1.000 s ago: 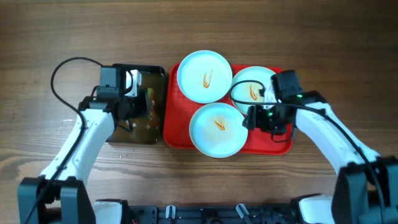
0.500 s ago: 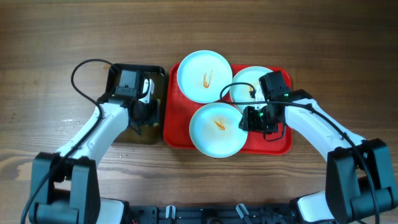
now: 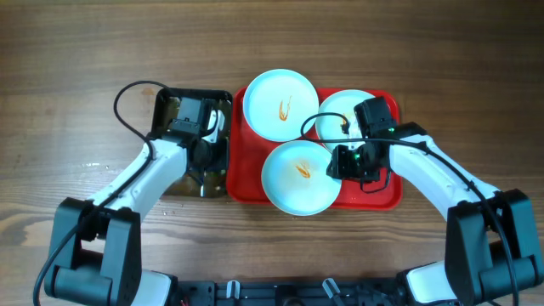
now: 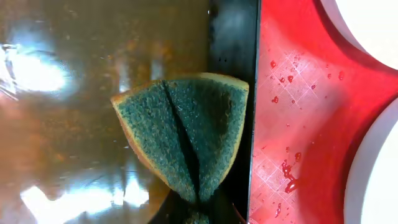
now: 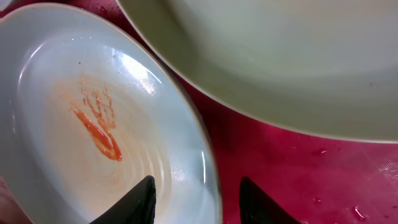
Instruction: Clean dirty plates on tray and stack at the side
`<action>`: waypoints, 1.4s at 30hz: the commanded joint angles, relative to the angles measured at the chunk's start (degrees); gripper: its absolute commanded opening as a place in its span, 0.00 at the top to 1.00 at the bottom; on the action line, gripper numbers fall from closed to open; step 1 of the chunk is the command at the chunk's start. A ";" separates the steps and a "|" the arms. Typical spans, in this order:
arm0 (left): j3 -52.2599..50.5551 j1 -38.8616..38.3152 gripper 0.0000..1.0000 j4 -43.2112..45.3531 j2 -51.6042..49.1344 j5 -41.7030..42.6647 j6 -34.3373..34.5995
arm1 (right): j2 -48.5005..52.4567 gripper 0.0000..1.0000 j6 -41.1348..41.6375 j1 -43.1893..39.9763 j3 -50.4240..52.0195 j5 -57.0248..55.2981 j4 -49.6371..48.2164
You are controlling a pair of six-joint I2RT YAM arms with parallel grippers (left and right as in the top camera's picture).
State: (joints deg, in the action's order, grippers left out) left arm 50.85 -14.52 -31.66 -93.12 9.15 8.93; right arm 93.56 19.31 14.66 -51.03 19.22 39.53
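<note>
Overhead is showing the left gripper [image 3: 206, 157] having swung rightward across the black tray [image 3: 166, 100] over the last second, and it is now hanging at that tray's edge, just beside the red tray [image 3: 388, 197]. It is clenching a folded green sponge [image 4: 186, 137], so wiping is looking close to starting. The right gripper [image 3: 342, 161] is staying where it was half a second ago, its fingers [image 5: 140, 199] spread and straddling the rim of a smeared plate [image 5: 74, 124], gripping nothing yet. All three plates are sitting on the red tray, unwiped: far plate [image 3: 280, 104], near plate [image 3: 297, 177] and right plate [image 3: 338, 115], overlapping and crowding its floor. The sponge is needing to clear two raised rims lying side by side. Bare wooden table [image 3: 476, 68] is lying open for stacking
</note>
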 commanded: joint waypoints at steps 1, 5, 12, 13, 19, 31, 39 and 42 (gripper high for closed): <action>0.50 -0.68 0.96 0.09 0.04 0.15 0.55 | 0.74 0.55 0.26 0.17 0.15 -0.35 -0.26; 1.73 -0.68 0.96 -1.92 3.61 -5.09 0.55 | 0.74 0.55 0.17 0.17 0.15 -0.35 0.20; 4.09 -1.03 0.96 -0.50 10.62 6.34 6.99 | 0.74 0.74 0.22 0.17 1.22 -0.37 0.11; 4.04 -1.90 0.96 0.87 10.16 10.60 6.99 | 0.74 0.78 0.24 0.17 1.51 -0.35 0.07; 4.00 -10.78 0.96 7.87 5.99 12.31 11.02 | 0.74 0.93 0.37 0.17 1.66 -0.35 -0.09; 3.91 -23.63 0.96 27.74 -11.23 18.71 33.44 | 0.74 0.95 0.37 0.17 1.66 -0.35 -0.52; 3.93 -23.23 0.96 19.47 -15.04 9.46 32.61 | 0.74 0.95 0.20 0.17 1.66 -0.37 -0.55; 3.93 -21.00 0.96 12.57 -11.54 3.96 26.53 | 0.74 0.95 0.20 0.17 1.66 -0.37 -0.57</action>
State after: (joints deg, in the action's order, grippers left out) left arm 56.49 -37.93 -13.69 -106.26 22.92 40.93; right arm 93.60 19.66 14.87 -49.91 19.92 38.98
